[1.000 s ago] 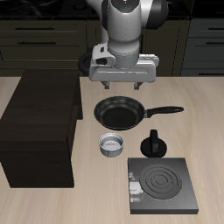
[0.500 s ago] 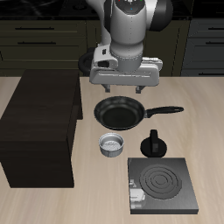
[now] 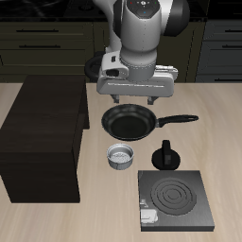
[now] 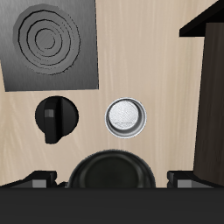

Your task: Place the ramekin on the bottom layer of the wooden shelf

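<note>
Tool (image 3: 132, 95) open, one ramekin (image 4: 126, 117), one wooden shelf (image 3: 43, 142)

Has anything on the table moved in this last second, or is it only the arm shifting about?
Only the arm moved: the gripper drifted a little forward above the frying pan, holding nothing, with its jaws apart. The ramekin, round black object and stove plate stayed where they were.

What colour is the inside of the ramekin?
The ramekin is pale, almost white, inside, with a grey rim; the wrist view shows it best.
</note>
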Robot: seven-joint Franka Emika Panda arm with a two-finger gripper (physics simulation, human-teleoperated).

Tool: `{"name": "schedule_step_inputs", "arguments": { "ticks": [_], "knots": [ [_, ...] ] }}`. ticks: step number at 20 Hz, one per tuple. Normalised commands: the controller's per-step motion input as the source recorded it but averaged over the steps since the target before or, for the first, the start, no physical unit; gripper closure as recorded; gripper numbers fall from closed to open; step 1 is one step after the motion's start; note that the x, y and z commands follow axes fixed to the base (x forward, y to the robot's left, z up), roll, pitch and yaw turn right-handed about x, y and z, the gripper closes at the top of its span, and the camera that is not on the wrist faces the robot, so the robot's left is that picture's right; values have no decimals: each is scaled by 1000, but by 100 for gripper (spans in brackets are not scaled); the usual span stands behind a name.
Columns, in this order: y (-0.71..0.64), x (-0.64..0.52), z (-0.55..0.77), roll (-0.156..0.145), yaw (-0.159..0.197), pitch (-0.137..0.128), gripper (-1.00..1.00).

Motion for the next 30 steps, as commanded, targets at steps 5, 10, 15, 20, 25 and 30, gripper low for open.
{"name": "schedule_step_inputs", "arguments": {
  "ticks": [5, 10, 15, 20, 25, 30],
  "knots": [
    [12, 60, 8, 3, 6, 4, -100],
    [-70, 18, -88, -20, -16, -8, -100],
    [-16, 61, -136, -2, 7, 1, -100],
    [-22, 158, -354, -3, 22, 23, -100],
    [33, 113, -339, 5, -23, 34, -100],
    [88, 150, -467, -24, 23, 34, -100]
  ]
}}
